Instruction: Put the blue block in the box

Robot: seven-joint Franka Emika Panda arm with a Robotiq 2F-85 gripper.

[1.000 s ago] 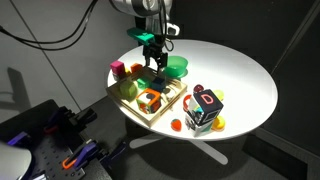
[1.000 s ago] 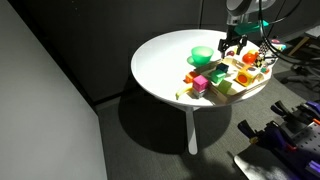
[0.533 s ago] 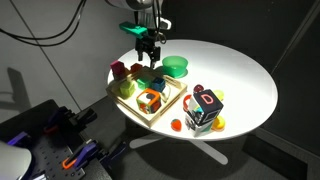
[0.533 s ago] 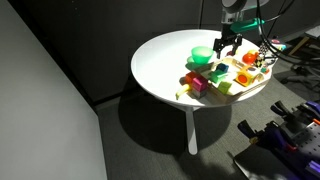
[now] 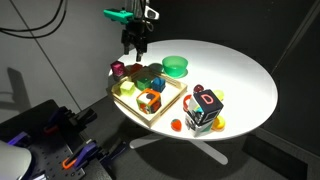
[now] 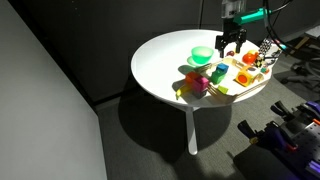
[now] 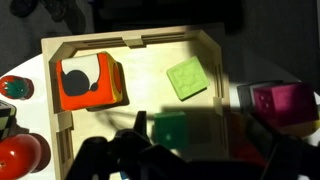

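Observation:
The blue block (image 7: 171, 131) is a small blue cube lying flat on the floor of the box (image 7: 130, 38), in the shadow of my gripper. It also shows in an exterior view (image 5: 156, 83). The box is a shallow pale wood tray, seen in both exterior views (image 5: 138, 111) (image 6: 250, 88). My gripper (image 7: 200, 140) hangs above the box, open and empty, clear of the block. It is raised over the box's far side in both exterior views (image 5: 135, 42) (image 6: 231, 38).
A light green block (image 7: 187, 78) and an orange block with a hole (image 7: 88, 82) also lie in the box. A magenta block (image 7: 285, 100) sits just outside its rim. A green bowl (image 5: 176, 66) stands behind the box. A multicoloured D cube (image 5: 205, 108) stands near the table's front edge.
My gripper has risen higher above the box and drifted toward its far side. The blue block stays behind on the box floor.

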